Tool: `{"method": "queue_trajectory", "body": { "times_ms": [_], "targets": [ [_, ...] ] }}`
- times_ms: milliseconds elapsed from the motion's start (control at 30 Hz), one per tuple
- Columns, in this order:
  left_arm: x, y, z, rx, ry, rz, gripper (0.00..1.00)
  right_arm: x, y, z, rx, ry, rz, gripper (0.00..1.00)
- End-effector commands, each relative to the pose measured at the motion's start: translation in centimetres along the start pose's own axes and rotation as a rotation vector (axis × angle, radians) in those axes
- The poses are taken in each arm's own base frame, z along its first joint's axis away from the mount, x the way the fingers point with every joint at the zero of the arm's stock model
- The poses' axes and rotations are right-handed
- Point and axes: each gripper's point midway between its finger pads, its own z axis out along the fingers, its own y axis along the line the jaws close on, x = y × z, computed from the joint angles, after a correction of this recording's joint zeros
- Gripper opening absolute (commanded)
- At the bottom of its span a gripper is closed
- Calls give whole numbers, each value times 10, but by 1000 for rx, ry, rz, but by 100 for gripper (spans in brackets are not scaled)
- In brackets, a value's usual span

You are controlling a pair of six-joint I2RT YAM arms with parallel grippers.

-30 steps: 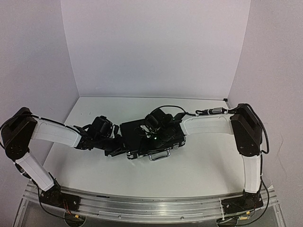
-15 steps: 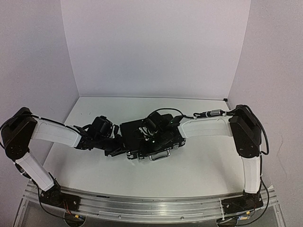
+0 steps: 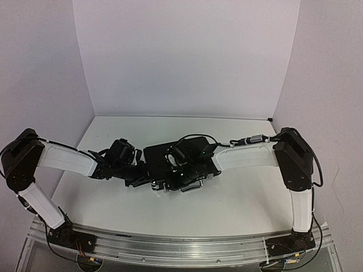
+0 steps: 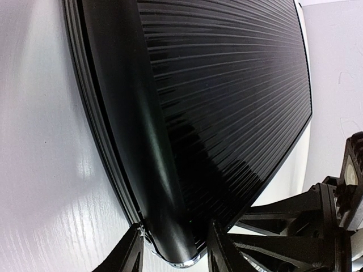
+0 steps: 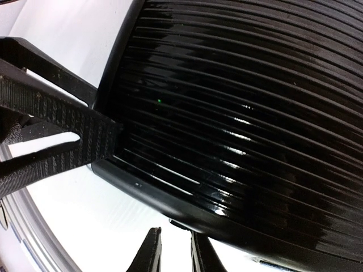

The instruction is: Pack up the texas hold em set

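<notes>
**Arm:** Leftward goes my right wrist: since a second ago it has slid further across the lid, while my left arm has not budged.

**Operator:** What has the left got?

**Arm:** My left gripper (image 4: pixel 173 255) is clamped on the left end of the black briefcase (image 3: pixel 156 154), with one finger on each side of its rounded edge.

**Operator:** Where's the case?

**Arm:** It lies closed and flat on the white table (image 3: pixel 244 198) between my arms, with its handle (image 3: pixel 191 186) toward my bases.

**Operator:** And the right?

**Arm:** My right gripper (image 5: pixel 173 252) is slightly open, its tips by the ribbed lid's edge.
</notes>
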Motion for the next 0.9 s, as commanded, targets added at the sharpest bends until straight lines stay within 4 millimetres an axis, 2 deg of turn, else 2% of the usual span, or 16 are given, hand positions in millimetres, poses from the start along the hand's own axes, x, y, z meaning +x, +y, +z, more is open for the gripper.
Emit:
{"method": "queue_trajectory", "body": {
  "times_ms": [0,167,367,433,600,733,867],
  "targets": [
    [8,9,1,-44,27,0,37,36,-57,51,183,32,14,18],
    [8,8,-1,-40,26,-3,37,23,-66,50,221,-102,50,18],
    [9,8,-3,-34,25,-13,37,5,-58,39,247,-261,-2,18],
    [9,8,-3,-32,23,-17,37,3,-55,35,266,-291,-6,23],
    [11,9,-7,-28,19,-24,37,4,-45,23,290,-347,-11,31],
    [11,9,-10,-27,10,-24,37,3,-39,9,344,-399,-9,28],
    [11,9,-12,-23,7,-21,37,7,-38,11,343,-387,11,26]
  ]
}}
